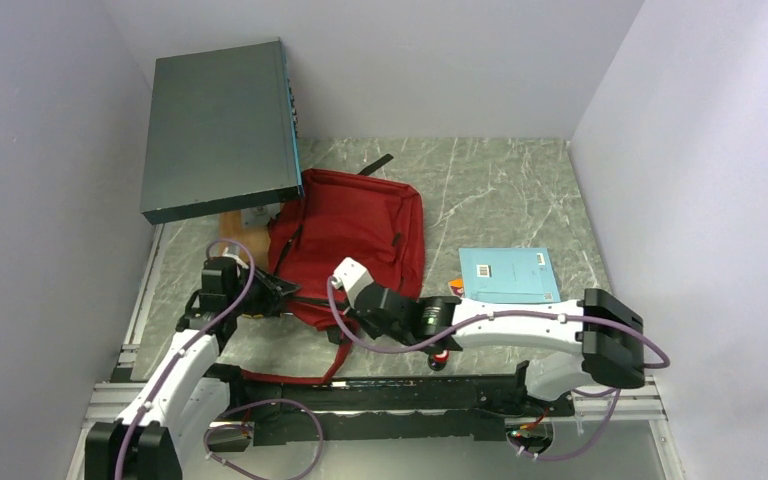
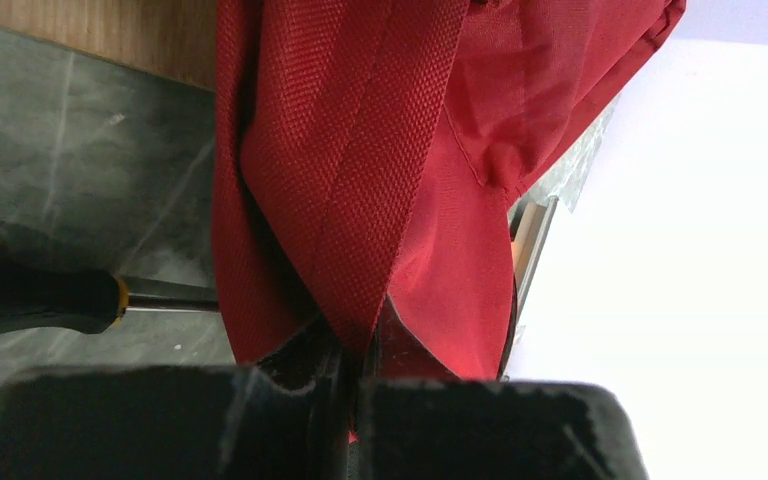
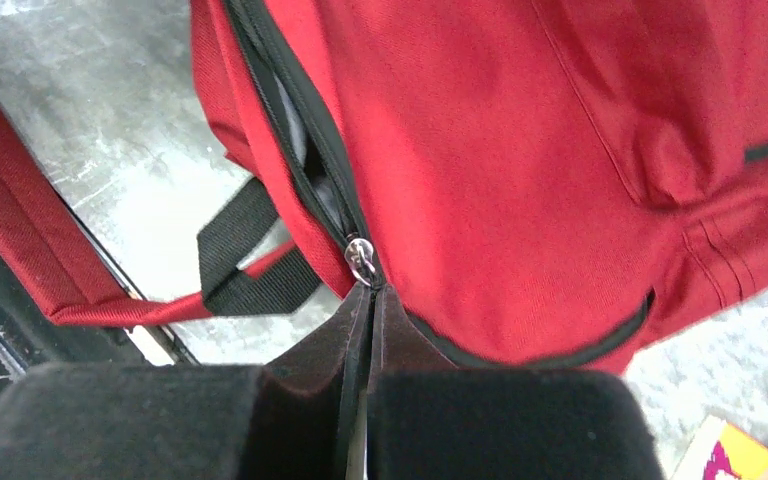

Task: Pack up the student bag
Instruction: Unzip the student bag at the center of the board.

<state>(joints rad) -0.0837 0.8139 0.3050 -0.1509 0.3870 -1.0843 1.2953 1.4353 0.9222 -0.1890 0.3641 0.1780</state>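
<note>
On the table point(image 1: 500, 190), towards its left half, the student bag point(image 1: 360, 235) is laid flat, its far-left corner overhung by a tilted dark box point(image 1: 220, 125). A fold of red fabric at the bag's near-left edge is clamped between the left jaws. The right jaws are clenched at the zip slider point(image 3: 361, 260), whose pull appears to be pinched between them. Above the slider the zip is seen parted, with grey lining showing. Opening the main compartment is judged to be the step in hand. It would be done best with the fabric held taut by the left arm and the slider drawn along the line of the teeth, not lifted off them, so that no lining is caught. A blue book point(image 1: 508, 275) can be seen beside the bag, and a screwdriver point(image 2: 40, 298) near its left edge.
</note>
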